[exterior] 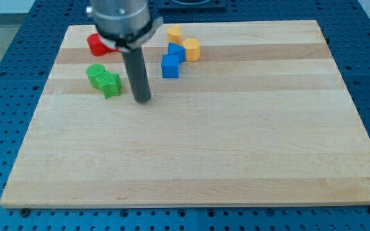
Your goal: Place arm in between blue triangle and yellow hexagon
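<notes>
On the wooden counter [236, 160], toward the view's upper left, my tip [143, 100] rests on bare wood just right of the two green blocks [103, 79], clear of them. My tool is a plain rod with nothing to clench or release; it grasps nothing and touches no block.

The task's things sit up and to the view's right of me. One blue block [176, 51], which I take for the triangle, lies against a yellow block [192, 49], and a second blue block [170, 66] sits just below it. Another yellow block [174, 34] stands near the counter's top edge, and I cannot tell which yellow one is the hexagon. A red block [97, 45] lies partly behind my arm's housing.

The risk, as I judge it, is the tightness of that cluster. If the hexagon is the yellow one touching the blue triangle, there is no gap to enter, and wedging in would shove both apart or off toward the edge. A straight run from here would also strike the lower blue block first and drive it into the others.
</notes>
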